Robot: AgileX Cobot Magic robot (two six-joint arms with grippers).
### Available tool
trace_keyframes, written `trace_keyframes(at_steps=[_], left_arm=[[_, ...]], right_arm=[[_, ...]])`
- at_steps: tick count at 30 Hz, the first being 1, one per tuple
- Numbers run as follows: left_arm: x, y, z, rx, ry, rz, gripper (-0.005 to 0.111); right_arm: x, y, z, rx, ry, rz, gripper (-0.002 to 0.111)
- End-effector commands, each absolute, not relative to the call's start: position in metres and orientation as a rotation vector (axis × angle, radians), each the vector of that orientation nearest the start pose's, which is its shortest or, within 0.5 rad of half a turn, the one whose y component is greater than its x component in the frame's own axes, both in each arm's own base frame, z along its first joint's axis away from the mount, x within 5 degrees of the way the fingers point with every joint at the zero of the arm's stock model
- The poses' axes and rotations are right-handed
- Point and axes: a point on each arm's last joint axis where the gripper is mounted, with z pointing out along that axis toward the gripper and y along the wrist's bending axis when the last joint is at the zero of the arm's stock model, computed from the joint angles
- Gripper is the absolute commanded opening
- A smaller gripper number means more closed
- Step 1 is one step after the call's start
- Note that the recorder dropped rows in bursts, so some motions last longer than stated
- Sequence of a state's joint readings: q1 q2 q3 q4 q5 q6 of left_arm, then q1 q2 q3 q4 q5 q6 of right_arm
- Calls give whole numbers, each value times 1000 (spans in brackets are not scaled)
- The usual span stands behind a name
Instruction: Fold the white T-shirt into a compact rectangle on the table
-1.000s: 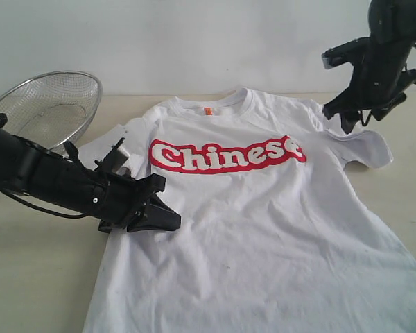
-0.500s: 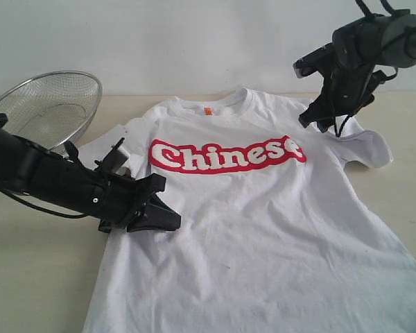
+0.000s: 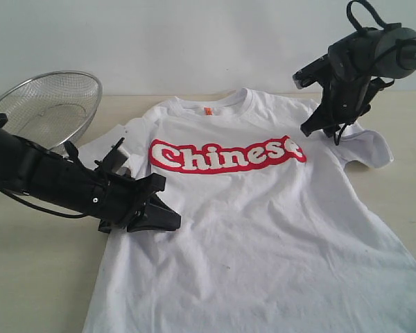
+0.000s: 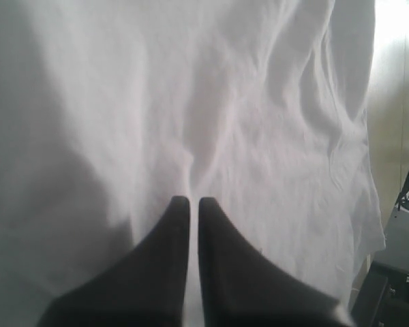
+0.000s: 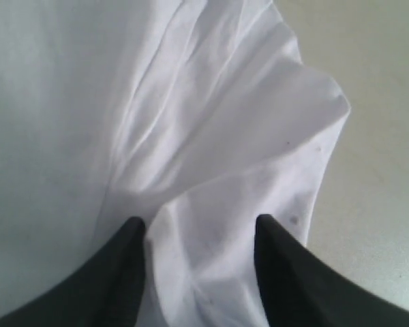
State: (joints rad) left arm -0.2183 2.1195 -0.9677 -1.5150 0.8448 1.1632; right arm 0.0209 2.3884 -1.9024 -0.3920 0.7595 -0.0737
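Note:
The white T-shirt [image 3: 263, 222] lies face up on the table [image 3: 35, 277], red "Chinese" lettering [image 3: 225, 156] across the chest and an orange tag [image 3: 208, 110] at the neck. My left gripper [image 3: 172, 222] lies low on the shirt's left side. Its fingers [image 4: 221, 272] are pressed together with a thin strip of white cloth [image 4: 245, 122] between them. My right gripper [image 3: 321, 133] hangs just above the right shoulder, beside the sleeve [image 3: 369, 147]. It stands open [image 5: 200, 221], its fingers either side of the rumpled sleeve cloth [image 5: 232, 136].
A round wire-mesh basket [image 3: 48, 107] stands tilted at the back left, close behind the left arm [image 3: 35, 173]. A pale wall [image 3: 194, 41] runs along the table's far edge. Bare beige tabletop [image 3: 409, 187] lies to the right of the sleeve.
My right gripper has swung left from over the sleeve and come down over the right shoulder. The left arm and the shirt have not moved.

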Motion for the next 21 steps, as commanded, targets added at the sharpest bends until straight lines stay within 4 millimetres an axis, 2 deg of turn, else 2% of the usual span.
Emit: trace_keyframes(at_steps=[1,10,11,14,18,21], left_arm=[[322,-142,74,120,2693,-1304,5],[322,-142,74,111,2695,-1310,5],[322,-142,74,109,2696,-1311,5],[322,-142,74,105,2697,-1311,5],[322,-142,75,106,2697,-1314,5],[322,-142,75,106,2697,-1314,5]], right_arm=[[512,-15,136,-433,2648,-474,43],[513,-14,136,-428,2640,-467,41],[513,-14,136,-430,2639,-470,37],[513,-16,136,-445,2646,-499,0],[510,-16,135,-471,2675,-504,0],[511,-7,147,-445,2722,-347,0]])
